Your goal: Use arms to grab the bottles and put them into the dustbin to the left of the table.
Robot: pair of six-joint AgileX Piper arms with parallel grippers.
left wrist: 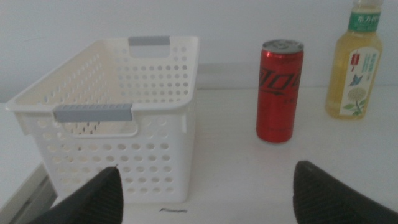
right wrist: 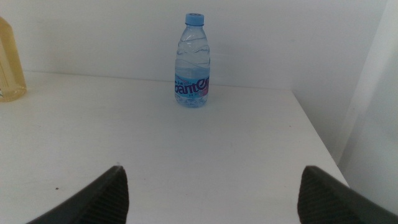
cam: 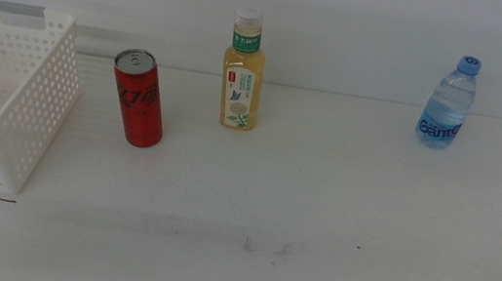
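We had nothing in hand yet. Our left gripper (left wrist: 205, 193) was moving above the near edge of the table (cam: 312, 267), jaws spread wide and empty. Ahead of it and to its left stood the dustbin (left wrist: 93, 113), empty as far as we could see; ahead and slightly to its right stood the red can (left wrist: 280, 90), upright and just beside the dustbin's wall. We judged the can light, rigid but thin-walled and slick, best taken around its middle with a moderate squeeze. Further to the right and behind it, the amber tea bottle (left wrist: 356, 65) looked full, so heavier; we would grip its body below the label shoulder. Our right gripper (right wrist: 211, 193) was likewise wide open and holding nothing, with the water bottle (right wrist: 192, 62) standing well ahead of it, near center. Its soft ribbed plastic would dent, so a mid-body grip over the label seemed safest.
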